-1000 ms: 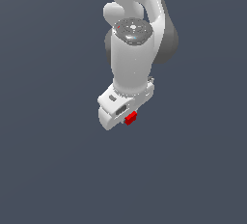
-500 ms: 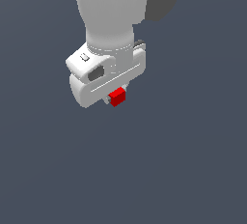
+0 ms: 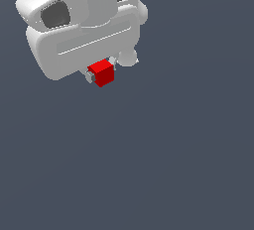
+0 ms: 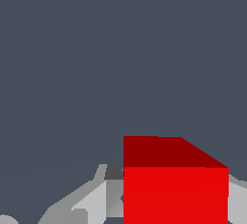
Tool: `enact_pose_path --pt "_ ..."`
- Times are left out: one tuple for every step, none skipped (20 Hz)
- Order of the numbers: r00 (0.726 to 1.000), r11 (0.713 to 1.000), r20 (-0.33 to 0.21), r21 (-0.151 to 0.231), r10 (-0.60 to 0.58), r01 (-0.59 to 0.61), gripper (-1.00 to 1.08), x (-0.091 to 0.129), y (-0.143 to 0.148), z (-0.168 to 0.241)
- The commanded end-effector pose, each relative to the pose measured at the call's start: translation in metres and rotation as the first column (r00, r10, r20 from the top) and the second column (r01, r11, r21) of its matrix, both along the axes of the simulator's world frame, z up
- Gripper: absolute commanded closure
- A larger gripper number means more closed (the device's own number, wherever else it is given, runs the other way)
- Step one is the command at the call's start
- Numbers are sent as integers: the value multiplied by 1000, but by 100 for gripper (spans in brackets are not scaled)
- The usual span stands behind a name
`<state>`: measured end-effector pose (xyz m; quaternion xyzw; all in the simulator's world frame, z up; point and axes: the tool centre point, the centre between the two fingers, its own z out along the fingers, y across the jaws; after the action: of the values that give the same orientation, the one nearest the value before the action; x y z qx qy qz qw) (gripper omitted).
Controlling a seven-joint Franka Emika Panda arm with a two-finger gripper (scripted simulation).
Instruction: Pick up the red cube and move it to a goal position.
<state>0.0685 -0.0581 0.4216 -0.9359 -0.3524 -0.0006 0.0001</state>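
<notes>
The red cube (image 3: 102, 73) is small and bright red with darker sides. It sits between the two short fingers under my white gripper (image 3: 101, 73), which is shut on it and holds it in the air. The gripper body fills the upper part of the exterior view's left. In the wrist view the red cube (image 4: 174, 182) is large and close, with one grey finger (image 4: 99, 196) beside it and the other mostly hidden behind it.
Only a plain dark grey-blue background shows around the arm. No goal marker or other object is in view.
The gripper with the red cube has come much closer to the exterior camera, growing larger and shifting up and to the exterior view's left. The cube stays held.
</notes>
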Motion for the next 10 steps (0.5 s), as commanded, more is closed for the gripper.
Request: enact_pose_path --pt "1000 1000 -1 0 0 0 108 0 -5 14" --pt "1000 1000 -1 0 0 0 108 1 -7 19" --pt "1000 1000 -1 0 0 0 108 1 -9 22" --pt "1000 1000 -1 0 0 0 108 1 -10 26" --pt "1000 1000 -1 0 0 0 108 1 -11 29" --pt "1000 1000 -1 0 0 0 108 1 -12 32" --pt "1000 1000 -1 0 0 0 108 2 -13 34" --pt "1000 1000 -1 0 0 0 108 2 -14 36" --pt "1000 1000 -1 0 0 0 108 2 -15 38" --pt "1000 1000 -1 0 0 0 108 2 -15 39"
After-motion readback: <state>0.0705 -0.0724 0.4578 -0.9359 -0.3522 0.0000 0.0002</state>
